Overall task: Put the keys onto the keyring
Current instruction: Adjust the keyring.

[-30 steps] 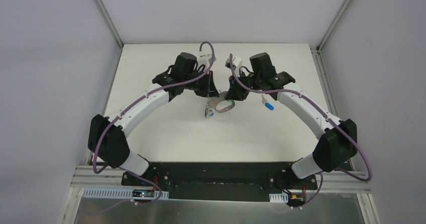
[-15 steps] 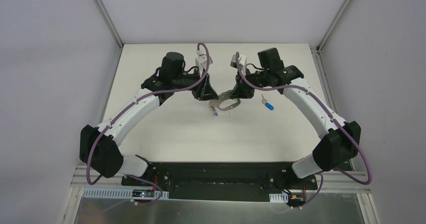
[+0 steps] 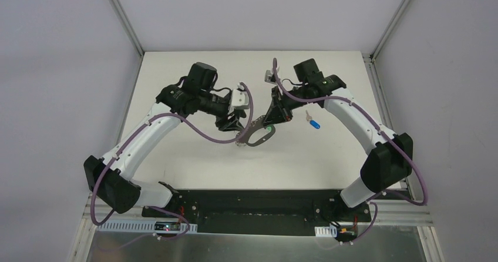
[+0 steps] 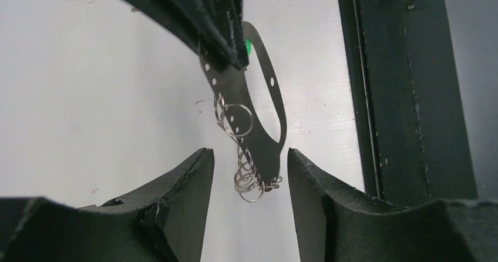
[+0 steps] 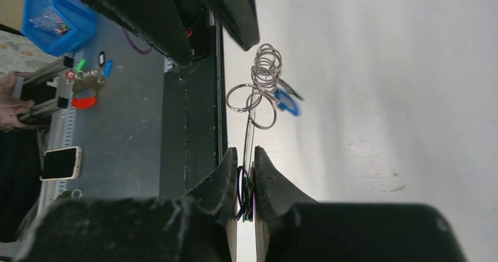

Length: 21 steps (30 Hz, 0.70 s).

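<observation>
Plainly, right hand (image 5: 245, 151) pinches keyring (image 4: 235, 91), left hand (image 4: 248, 153) just beside

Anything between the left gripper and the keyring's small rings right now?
Nothing visible. The left gripper is open, straddling the small rings on the keyring, which the right gripper clamps.

Two arms, each with one tool: the left tool (image 4: 246, 153) and the right tool (image 5: 245, 151). One keyring (image 4: 264, 147). Two keys show plainly: one green key (image 4: 248, 46) at the right tool's tips and one blue key (image 3: 315, 124) on the bench (image 3: 194, 156), just right of the right tool. One more blue piece (image 5: 288, 103) sits by the rings, its kind unclear. Two large rings (image 5: 227, 99); the small rings (image 5: 267, 68) are too bunched to count.
</observation>
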Tool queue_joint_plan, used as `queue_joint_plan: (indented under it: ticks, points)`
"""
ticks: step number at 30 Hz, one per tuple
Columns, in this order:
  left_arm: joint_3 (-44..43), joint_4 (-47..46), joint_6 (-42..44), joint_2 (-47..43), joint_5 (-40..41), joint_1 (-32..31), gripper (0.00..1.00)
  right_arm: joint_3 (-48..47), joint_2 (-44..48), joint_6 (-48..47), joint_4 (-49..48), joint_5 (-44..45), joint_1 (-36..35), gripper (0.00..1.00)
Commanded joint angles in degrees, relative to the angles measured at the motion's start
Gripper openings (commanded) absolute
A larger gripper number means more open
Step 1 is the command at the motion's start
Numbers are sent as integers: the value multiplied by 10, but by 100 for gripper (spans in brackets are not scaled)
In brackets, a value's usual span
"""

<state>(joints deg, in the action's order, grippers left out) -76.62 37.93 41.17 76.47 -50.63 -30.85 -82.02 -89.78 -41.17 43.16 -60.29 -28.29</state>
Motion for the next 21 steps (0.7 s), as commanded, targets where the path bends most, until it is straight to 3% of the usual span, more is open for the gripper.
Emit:
queue_joint_plan:
  ticks: [1,13,21]
  points:
    - [-45,87,145,-26,36,-29,49,-8,-7,75,-52,-81,-4,0]
    - [-41,69,153,-33,154,-77,36,25,-28,208,-161,-107,-4,0]
    - [-33,50,152,-35,191,-86,35,31,-37,240,-185,-119,-3,0]
